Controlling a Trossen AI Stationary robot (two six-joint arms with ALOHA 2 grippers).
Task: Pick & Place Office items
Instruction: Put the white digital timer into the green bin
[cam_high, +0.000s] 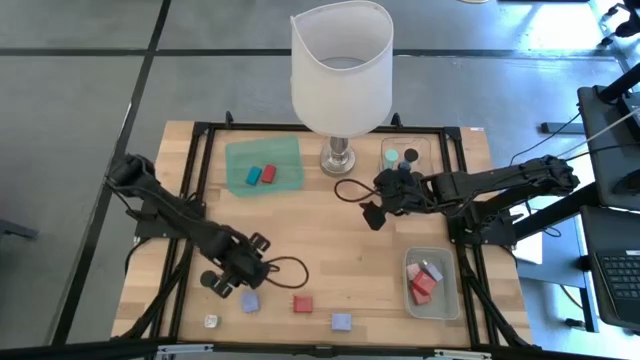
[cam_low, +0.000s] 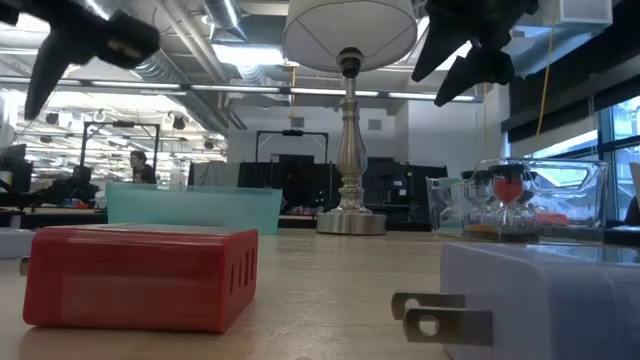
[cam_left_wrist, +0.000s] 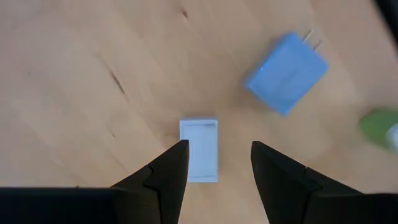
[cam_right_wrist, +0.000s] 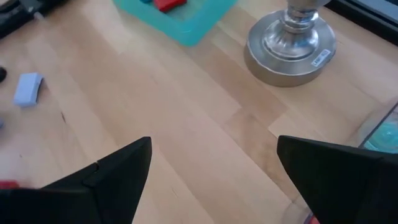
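The bench is pale matt wood with visible grain, the lamp base polished silvery metal under a white cloth-like shade, the trays clear glossy plastic, and the red charger block and white plug smooth matt plastic.

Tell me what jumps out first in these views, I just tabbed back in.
The big white-shaded lamp dominates the far middle of the table, between the teal tray and a clear tray. The left gripper hangs over a small white block near the front left, fingers either side but not touching it. The right gripper hovers open over bare wood near the lamp base.
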